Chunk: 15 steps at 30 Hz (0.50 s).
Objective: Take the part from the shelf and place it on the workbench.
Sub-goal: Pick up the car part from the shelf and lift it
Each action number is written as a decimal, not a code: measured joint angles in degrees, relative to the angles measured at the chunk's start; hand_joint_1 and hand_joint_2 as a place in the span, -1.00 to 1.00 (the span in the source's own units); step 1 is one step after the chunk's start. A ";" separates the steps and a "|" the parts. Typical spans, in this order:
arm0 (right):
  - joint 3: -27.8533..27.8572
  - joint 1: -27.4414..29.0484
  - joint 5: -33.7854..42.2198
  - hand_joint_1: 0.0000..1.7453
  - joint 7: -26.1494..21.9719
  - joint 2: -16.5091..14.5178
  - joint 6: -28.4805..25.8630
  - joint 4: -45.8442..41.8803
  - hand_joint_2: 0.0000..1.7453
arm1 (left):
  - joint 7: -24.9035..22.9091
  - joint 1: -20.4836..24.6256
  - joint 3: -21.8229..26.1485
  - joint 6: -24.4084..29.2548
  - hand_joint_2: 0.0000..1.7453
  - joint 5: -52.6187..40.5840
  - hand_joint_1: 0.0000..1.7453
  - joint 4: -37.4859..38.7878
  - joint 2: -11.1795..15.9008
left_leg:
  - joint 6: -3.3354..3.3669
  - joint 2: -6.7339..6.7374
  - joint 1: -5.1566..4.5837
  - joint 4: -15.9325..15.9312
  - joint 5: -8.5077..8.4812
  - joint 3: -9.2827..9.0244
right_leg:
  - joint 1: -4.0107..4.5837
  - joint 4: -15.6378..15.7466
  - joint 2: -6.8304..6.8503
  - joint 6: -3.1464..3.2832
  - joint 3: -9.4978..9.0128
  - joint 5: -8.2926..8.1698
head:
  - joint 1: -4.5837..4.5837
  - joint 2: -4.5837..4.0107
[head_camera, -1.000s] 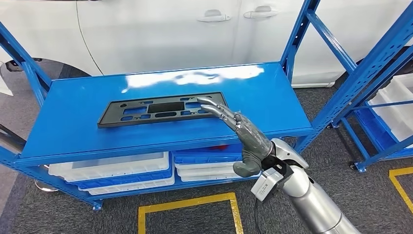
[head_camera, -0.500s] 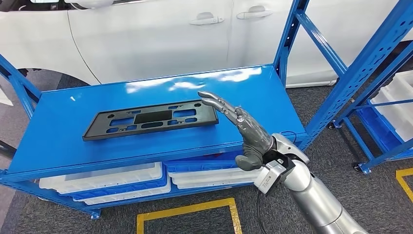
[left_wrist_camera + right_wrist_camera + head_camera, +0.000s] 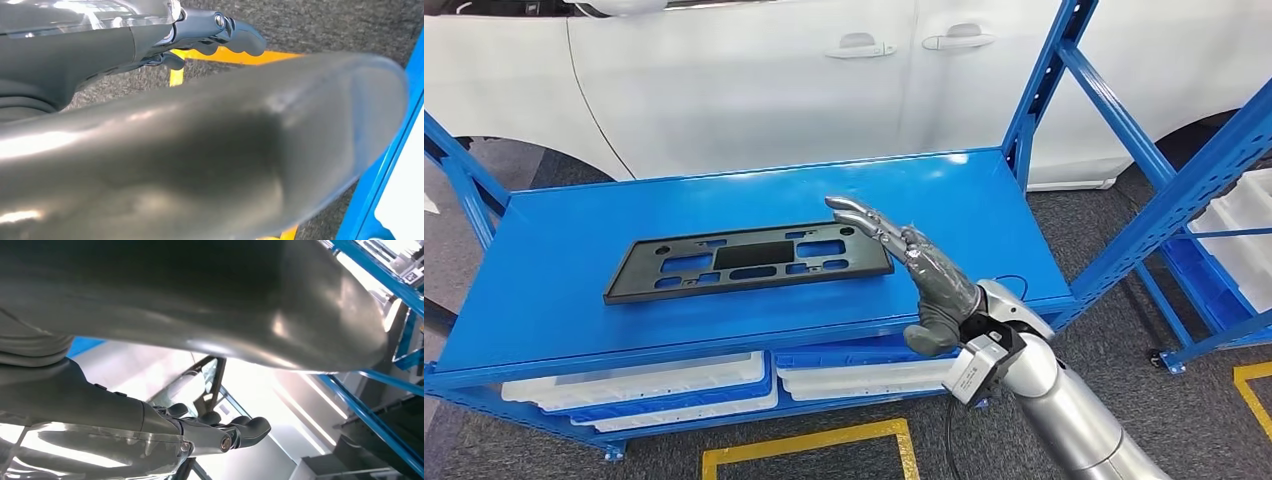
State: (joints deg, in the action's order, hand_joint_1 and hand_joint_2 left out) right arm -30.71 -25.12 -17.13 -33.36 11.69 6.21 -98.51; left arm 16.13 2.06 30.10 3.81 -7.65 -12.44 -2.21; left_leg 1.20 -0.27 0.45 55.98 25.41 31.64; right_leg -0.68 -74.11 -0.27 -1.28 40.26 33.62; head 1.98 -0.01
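A flat black part point(image 3: 749, 261) with cut-out slots is seen lying on the top board of the blue shelf point(image 3: 554, 240), towards its middle. The right robot hand point(image 3: 921, 274) is held over the part's right end, fingers stretched out and close together, nothing grasped; whether the fingertips touch the part cannot be told. The left robot hand point(image 3: 220, 32) is seen above grey carpet with fingers stretched open, nothing in them. White bins point(image 3: 639, 385) are stored under the part, and a white car point(image 3: 754, 70) is parked behind it.

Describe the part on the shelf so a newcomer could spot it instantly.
Find the blue shelf beside the white car. On its top lies the part, a flat black rectangular frame with cut-out slots, the only thing lying there, by the right hand.
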 joint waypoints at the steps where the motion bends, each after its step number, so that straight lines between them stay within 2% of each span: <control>1: -0.08 0.13 0.05 -1.00 -0.02 0.09 0.01 0.10 -1.00 | 0.00 -0.06 0.00 -0.01 -1.00 -0.08 -1.00 0.00 -0.03 | -0.09 -0.05 0.02 0.09 0.34 -0.37 | -0.13 0.89 0.02 -0.08 0.24 -1.63 | -0.01 -0.01; 3: -0.16 0.21 0.42 -1.00 -0.06 0.29 0.41 0.18 -1.00 | -0.03 -0.15 0.00 -0.02 -1.00 -0.36 -1.00 0.00 -0.13 | -0.47 -0.14 0.08 0.38 1.23 -1.25 | -0.34 8.24 0.17 -0.03 -2.23 -6.69 | -0.03 0.00; 4: -0.25 0.21 0.54 -1.00 -0.08 0.36 0.75 0.21 -1.00 | -0.07 -0.12 0.00 -0.04 -1.00 -0.54 -1.00 0.00 -0.16 | -0.80 -0.20 0.00 0.62 1.73 -1.50 | -0.29 12.04 0.24 0.12 -3.77 -8.34 | -0.04 0.00; 5: -0.41 0.21 0.30 -1.00 -0.11 0.39 1.04 0.27 -1.00 | -0.10 -0.06 0.00 -0.08 -1.00 -0.74 -1.00 0.00 -0.19 | -1.13 -0.25 -0.08 0.75 2.13 -1.62 | -0.24 14.56 0.28 0.40 -4.83 -9.15 | -0.02 0.01; 6: -0.66 0.23 -0.36 -1.00 -0.22 0.45 1.19 0.34 -1.00 | -0.14 -0.01 0.00 -0.14 -1.00 -0.93 -1.00 0.00 -0.19 | -1.49 -0.29 -0.17 0.80 2.43 -1.64 | -0.13 15.69 0.29 0.75 -5.33 -9.14 | -0.01 0.00; 9: -1.75 0.35 -3.18 -1.00 -0.96 0.75 0.86 0.62 -1.00 | -0.07 0.08 -0.01 -0.29 -1.00 -1.19 -1.00 0.00 -0.20 | -2.46 -0.29 -0.13 0.88 3.00 -1.87 | -0.04 15.98 0.33 1.96 -5.72 -8.57 | 0.05 0.00; 10: -2.13 0.41 -3.78 -1.00 -1.26 0.82 0.76 0.68 -1.00 | 0.02 0.07 -0.01 -0.34 -1.00 -1.20 -1.00 0.00 -0.21 | -2.77 -0.23 -0.07 1.83 3.54 -1.59 | -0.09 16.14 0.48 2.34 -5.97 -8.44 | 0.12 0.01; 11: -2.52 0.51 -4.14 -1.00 -1.54 0.84 0.71 0.73 -1.00 | 0.10 0.08 -0.02 -0.40 -1.00 -1.20 -1.00 0.00 -0.22 | -3.05 -0.15 0.00 4.18 4.69 -0.53 | -0.15 16.29 0.72 2.69 -6.29 -8.28 | 0.18 0.01; 12: -2.90 0.67 -4.38 -1.00 -1.77 0.85 0.66 0.80 -1.00 | 0.21 0.07 -0.02 -0.49 -1.00 -1.19 -1.00 0.00 -0.23 | -3.30 -0.08 0.06 7.85 6.24 1.37 | -0.11 16.33 0.99 2.96 -6.57 -8.03 | 0.23 0.00; 14: -3.51 1.11 -4.67 -1.00 -2.02 0.88 0.58 1.01 -1.00 | 0.35 -0.05 -0.02 -0.66 -1.00 -1.14 -1.00 0.00 -0.20 | -3.59 -0.07 0.11 16.42 9.12 6.49 | 0.09 16.32 1.43 3.24 -7.13 -7.42 | 0.26 0.00; 15: -3.76 1.31 -4.76 -1.00 -2.05 0.91 0.57 1.12 -1.00 | 0.42 -0.19 -0.01 -0.73 -1.00 -1.11 -1.00 0.01 -0.19 | -3.60 -0.07 0.11 18.90 9.24 8.36 | 0.19 16.32 1.52 3.28 -7.48 -7.10 | 0.26 0.00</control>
State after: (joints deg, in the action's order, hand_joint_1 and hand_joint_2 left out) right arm -34.47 -23.81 -21.89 -35.41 12.60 6.78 -97.39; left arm 16.55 1.88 30.09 3.08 -8.76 -12.43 -2.40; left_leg -2.40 -0.34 0.56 74.88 34.65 40.00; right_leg -0.49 -57.79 1.26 2.00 32.78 26.52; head 2.24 -0.01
